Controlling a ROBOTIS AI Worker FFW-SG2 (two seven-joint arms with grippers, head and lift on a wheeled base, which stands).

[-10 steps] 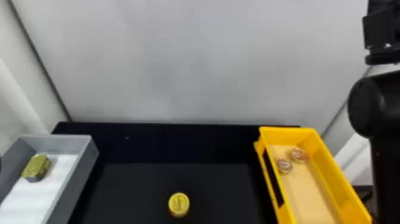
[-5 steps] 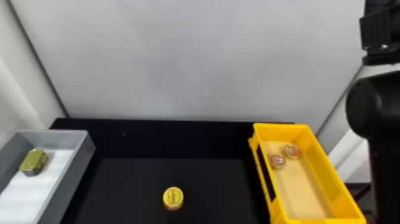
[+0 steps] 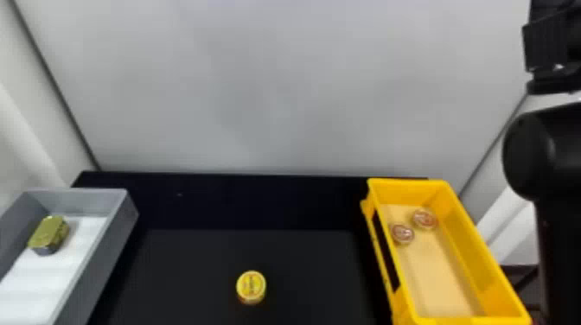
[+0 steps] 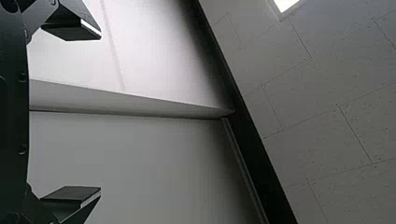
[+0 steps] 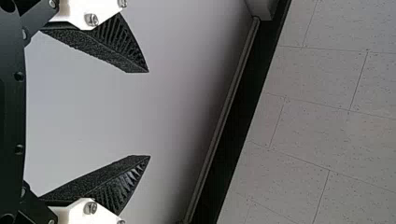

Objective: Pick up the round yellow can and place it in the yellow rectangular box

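Both grippers are empty with their fingers spread. The right gripper [image 5: 149, 114] has black ridged fingers set well apart, and the left gripper [image 4: 101, 112] has flat black ones with a wide gap too. Each wrist view looks onto pale wall and tiled ceiling. In the head view, the black right arm [image 3: 529, 151] runs up along the right side, near the box but above it.

The round yellow can [image 3: 251, 285] is a squat little thing sitting flat on the black table [image 3: 194, 263], between the two containers. Bright yellow lid, some darker marks across the middle, and a bit of orangey-red low on its side.

Off to the right is the yellow rectangular box [image 3: 406, 192], plastic with a tan floor. Two small round cans with red and pale lids [image 3: 402, 233] sit close together toward its far end. Over on the left, a grey rectangular tray [image 3: 108, 246] with a white bottom holds a gold-topped tin with rounded corners [image 3: 48, 233].
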